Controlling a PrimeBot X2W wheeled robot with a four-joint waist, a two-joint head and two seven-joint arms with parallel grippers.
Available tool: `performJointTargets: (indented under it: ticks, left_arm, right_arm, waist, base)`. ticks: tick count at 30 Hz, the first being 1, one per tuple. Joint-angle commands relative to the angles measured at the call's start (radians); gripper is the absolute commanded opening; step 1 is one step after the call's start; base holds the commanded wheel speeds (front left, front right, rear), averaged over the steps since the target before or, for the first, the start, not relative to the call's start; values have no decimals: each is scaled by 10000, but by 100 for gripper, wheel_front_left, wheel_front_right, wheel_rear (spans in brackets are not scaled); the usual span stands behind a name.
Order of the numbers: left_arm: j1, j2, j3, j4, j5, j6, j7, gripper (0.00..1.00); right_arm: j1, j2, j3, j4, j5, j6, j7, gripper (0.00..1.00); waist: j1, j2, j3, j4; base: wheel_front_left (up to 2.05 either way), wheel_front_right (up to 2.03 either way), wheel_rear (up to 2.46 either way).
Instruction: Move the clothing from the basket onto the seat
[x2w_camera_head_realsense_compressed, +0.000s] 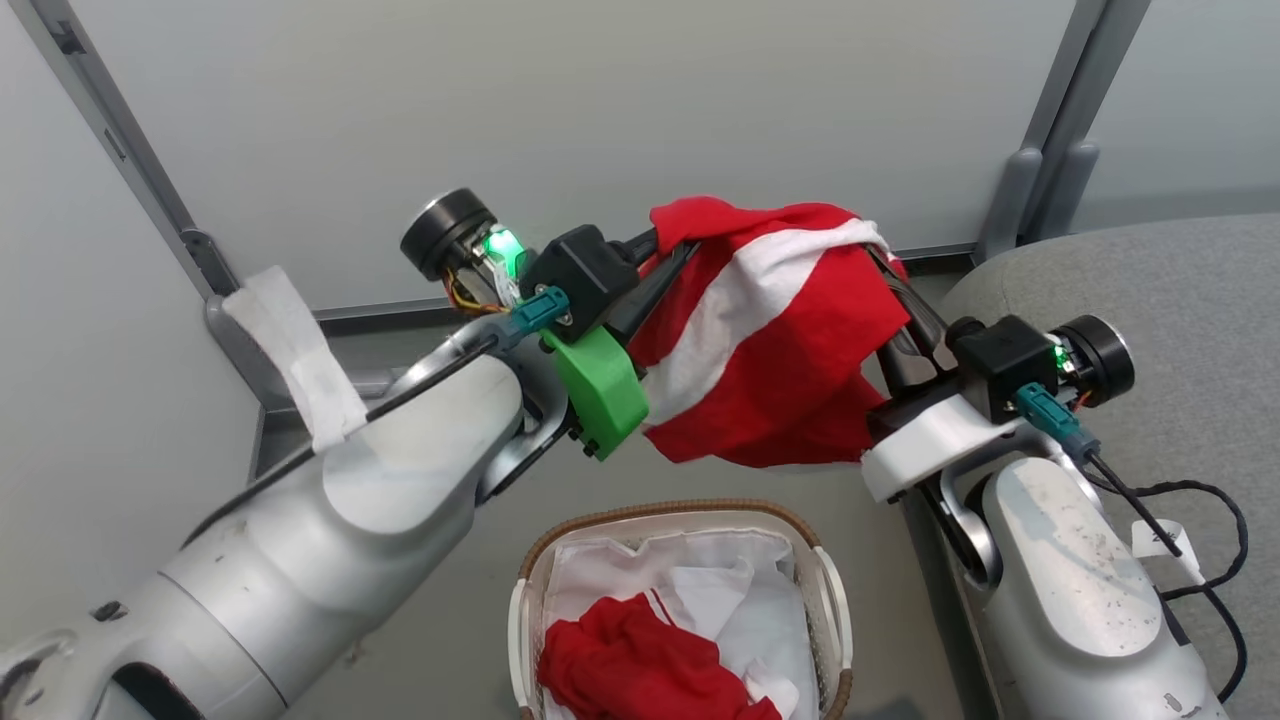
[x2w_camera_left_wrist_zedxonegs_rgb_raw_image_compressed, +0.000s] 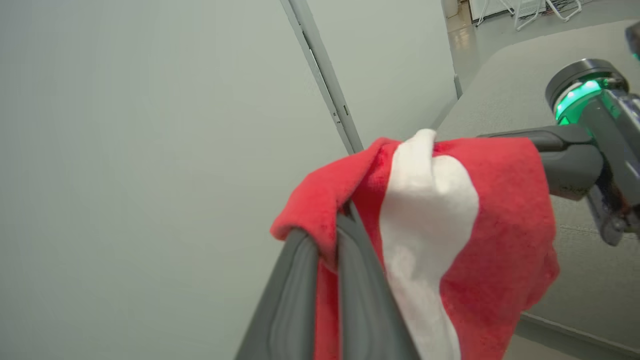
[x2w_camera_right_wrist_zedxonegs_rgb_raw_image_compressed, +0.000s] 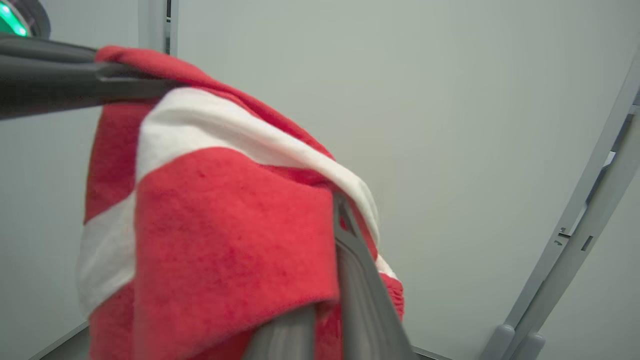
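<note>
Hanging between the two arms, a red garment (x2w_camera_head_realsense_compressed: 790, 340) with a white band is pinched at one top corner by the closed jaws of the left gripper (x2w_camera_head_realsense_compressed: 672, 250) and at the other by the closed jaws of the right gripper (x2w_camera_head_realsense_compressed: 885, 262). It is held clear above the basket (x2w_camera_head_realsense_compressed: 560, 535), where a second red garment (x2w_camera_head_realsense_compressed: 630, 660) lies on the white liner (x2w_camera_head_realsense_compressed: 700, 570) against the near left wall. The grey sofa (x2w_camera_head_realsense_compressed: 1150, 290) stands to the robot's right, its rounded corner near the right gripper.
</note>
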Motion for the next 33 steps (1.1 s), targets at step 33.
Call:
performJointTargets:
  ticks: [33]
  left_arm:
    - [5901, -1322, 4071, -370, 1768, -232, -170, 100]
  right_arm:
    - [800, -41, -1745, -309, -398, -10, -51, 0]
  waist:
    - [0, 0, 432, -304]
  base:
    - [0, 0, 0]
